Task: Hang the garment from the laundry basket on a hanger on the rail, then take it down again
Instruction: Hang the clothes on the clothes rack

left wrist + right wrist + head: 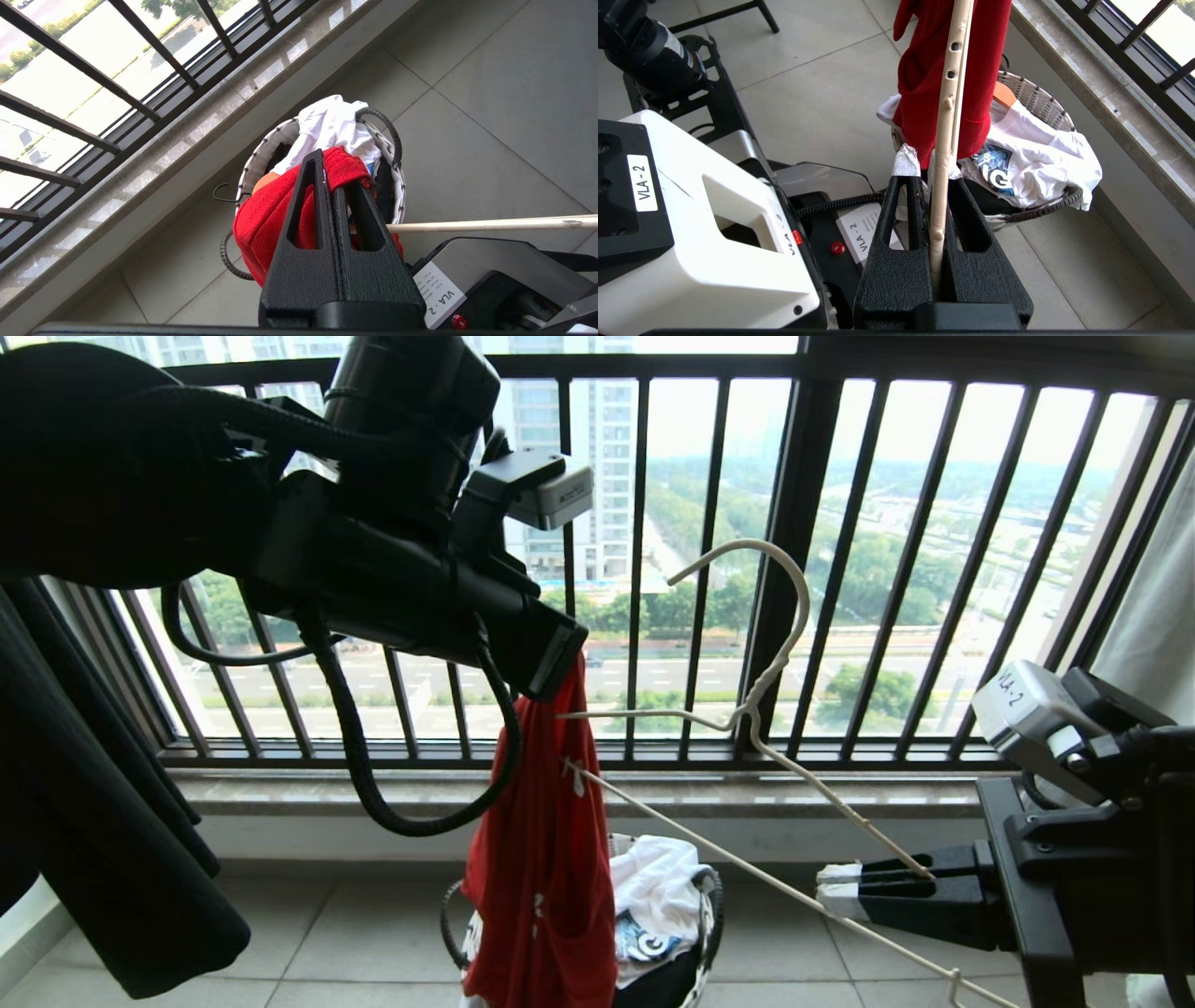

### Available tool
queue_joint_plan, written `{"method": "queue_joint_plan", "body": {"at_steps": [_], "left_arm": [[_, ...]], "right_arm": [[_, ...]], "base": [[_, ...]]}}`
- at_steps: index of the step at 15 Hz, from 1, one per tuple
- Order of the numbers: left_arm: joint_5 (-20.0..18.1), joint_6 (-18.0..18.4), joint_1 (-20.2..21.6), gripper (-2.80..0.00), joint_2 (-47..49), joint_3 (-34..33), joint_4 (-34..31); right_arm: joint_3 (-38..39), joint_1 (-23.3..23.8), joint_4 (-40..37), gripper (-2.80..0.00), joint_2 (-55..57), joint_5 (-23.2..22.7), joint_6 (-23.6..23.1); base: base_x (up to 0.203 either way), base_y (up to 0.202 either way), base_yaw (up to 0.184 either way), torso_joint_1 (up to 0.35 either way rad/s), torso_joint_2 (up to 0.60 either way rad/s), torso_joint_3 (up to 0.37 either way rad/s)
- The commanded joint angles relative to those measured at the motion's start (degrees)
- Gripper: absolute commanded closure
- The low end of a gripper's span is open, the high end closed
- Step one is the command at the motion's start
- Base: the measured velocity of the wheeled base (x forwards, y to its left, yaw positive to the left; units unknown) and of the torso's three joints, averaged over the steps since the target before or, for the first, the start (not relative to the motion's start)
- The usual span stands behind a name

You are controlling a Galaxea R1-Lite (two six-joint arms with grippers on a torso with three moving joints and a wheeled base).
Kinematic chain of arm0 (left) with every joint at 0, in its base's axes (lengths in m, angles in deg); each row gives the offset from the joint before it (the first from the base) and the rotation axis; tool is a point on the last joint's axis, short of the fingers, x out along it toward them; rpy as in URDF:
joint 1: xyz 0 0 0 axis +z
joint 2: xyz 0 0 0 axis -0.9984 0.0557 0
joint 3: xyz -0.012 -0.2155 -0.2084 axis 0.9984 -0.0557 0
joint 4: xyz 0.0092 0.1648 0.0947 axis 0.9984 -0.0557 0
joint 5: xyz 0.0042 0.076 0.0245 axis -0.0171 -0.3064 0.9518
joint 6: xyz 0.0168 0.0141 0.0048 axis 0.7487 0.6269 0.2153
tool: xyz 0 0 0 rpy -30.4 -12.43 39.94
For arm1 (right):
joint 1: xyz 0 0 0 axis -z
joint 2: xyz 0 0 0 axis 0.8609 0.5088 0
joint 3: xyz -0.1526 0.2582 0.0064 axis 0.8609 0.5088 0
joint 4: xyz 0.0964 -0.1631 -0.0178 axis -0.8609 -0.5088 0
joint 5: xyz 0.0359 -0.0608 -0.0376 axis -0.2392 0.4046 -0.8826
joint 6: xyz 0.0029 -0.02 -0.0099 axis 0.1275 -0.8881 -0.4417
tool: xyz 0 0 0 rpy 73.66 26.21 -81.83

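Left gripper [558,665], blocky black textured fingers, is pinched tight on a bunched fold of the red knit garment [541,887], which hangs limp straight below it. Under the cloth sits the round woven laundry basket [709,915], pale rim, w/ a crumpled white garment [658,896] inside. Right gripper [831,889], tape-wrapped tips, is clamped on the thin cream wire hanger [775,653]; its curved hook rises above & beyond those tips, one arm reaching into the red fabric. Black barred railing [803,523] behind both.

One red T-shirt [537,877], one wire hanger [775,709], one woven basket [1036,100] and two end effectors are counted; perhaps two garments remain inside.
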Motion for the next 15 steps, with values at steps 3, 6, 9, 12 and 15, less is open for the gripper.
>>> {"method": "queue_joint_plan", "body": {"at_steps": [3,6,9,12,15], "left_arm": [[-6.0,1.4,-0.5,0.00,-6.5,-5.4,-0.2],[-10.6,8.0,2.6,0.00,-10.0,-10.7,-0.3],[-19.5,12.3,7.5,0.00,-12.4,-13.3,-0.3],[-21.7,15.0,7.8,0.00,-12.4,-14.1,-0.2],[-21.1,13.8,5.1,0.00,-12.1,-13.8,-0.1]], "right_arm": [[-0.3,2.3,0.0,0.00,-1.0,-0.1,-0.1],[-0.1,2.2,-0.3,0.00,-0.8,-0.8,-0.3],[-0.1,2.2,-0.3,0.00,-0.6,-2.5,-0.3],[-0.1,2.2,-0.1,0.00,0.6,-4.0,-0.2],[-0.4,2.3,0.3,0.00,2.3,-3.4,0.0]], "base": [[0.000,0.000,0.000,0.000,0.00,0.000],[0.000,0.000,0.000,0.000,0.00,0.000],[0.000,0.000,0.000,0.000,0.00,0.000],[0.000,0.000,0.000,0.000,0.00,0.000],[0.000,0.000,0.000,0.000,0.00,0.000]]}}
